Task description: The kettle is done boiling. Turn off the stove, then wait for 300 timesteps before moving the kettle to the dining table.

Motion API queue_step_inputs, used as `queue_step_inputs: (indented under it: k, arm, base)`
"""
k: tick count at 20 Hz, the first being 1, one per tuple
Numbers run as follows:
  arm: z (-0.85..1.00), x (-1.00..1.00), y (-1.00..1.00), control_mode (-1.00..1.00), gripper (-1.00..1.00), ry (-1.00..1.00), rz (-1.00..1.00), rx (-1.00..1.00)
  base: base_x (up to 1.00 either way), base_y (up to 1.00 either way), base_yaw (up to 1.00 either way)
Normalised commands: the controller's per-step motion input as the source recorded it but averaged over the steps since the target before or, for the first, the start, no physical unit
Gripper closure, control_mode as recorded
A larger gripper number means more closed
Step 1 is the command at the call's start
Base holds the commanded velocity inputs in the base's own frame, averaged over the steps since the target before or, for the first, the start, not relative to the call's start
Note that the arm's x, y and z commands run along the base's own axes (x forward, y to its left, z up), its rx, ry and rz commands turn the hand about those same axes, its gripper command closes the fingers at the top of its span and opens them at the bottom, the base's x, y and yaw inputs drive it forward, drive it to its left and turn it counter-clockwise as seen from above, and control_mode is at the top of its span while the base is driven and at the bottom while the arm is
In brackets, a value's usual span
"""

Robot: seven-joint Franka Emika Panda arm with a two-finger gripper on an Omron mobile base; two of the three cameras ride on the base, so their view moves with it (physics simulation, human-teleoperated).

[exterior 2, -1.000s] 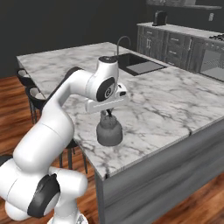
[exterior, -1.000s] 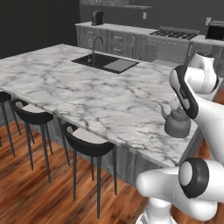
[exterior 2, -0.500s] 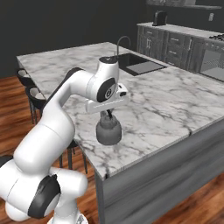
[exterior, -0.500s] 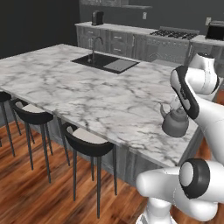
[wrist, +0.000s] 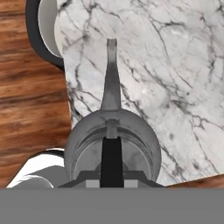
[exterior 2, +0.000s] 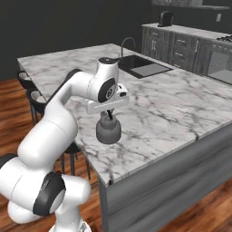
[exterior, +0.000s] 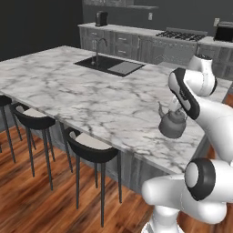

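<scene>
A small squat grey kettle (exterior: 173, 125) (exterior 2: 108, 132) sits at the near corner of the marble dining table (exterior: 68, 86) (exterior 2: 181, 104), close to its edges. I cannot tell whether it rests on the top or hangs just above it. My gripper (exterior 2: 110, 116) comes straight down on the kettle and is shut on its thin dark handle (wrist: 111, 159). In the hand view the kettle (wrist: 111, 144) lies right under the hand, its spout (wrist: 111, 74) pointing away over the table top (wrist: 175, 65). The stove (exterior: 182, 35) stands at the back wall.
An inset sink (exterior: 109, 66) with a faucet (exterior: 98, 48) lies mid-table. Black stools (exterior: 91, 145) (exterior: 32, 116) line the table's near side, the nearest short of the corner (wrist: 39, 26). A coffee machine (exterior: 101, 18) and a microwave (exterior: 224, 32) sit on the back counters. Wooden floor surrounds the island.
The kettle, held in my gripper, has shifted slightly leftwards in both base views, a little further in over the table. The grip has stayed shut.
</scene>
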Motion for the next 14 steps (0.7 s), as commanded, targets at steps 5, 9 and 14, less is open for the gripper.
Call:
queue_step_inputs:
  k: [5, 9, 14]
  arm:
    - [0.00, 0.24, 0.31, -1.00, 1.00, 0.00, 0.00, 0.00]
    - [0.00, 0.27, 0.35, -1.00, 1.00, 0.00, 0.00, -0.03]
    - [-0.06, 0.35, 0.30, -1.00, 1.00, 0.00, 0.00, -0.02]
  base:
    - [0.00, 0.00, 0.00]
    - [0.00, 0.00, 0.00]
    - [0.00, 0.00, 0.00]
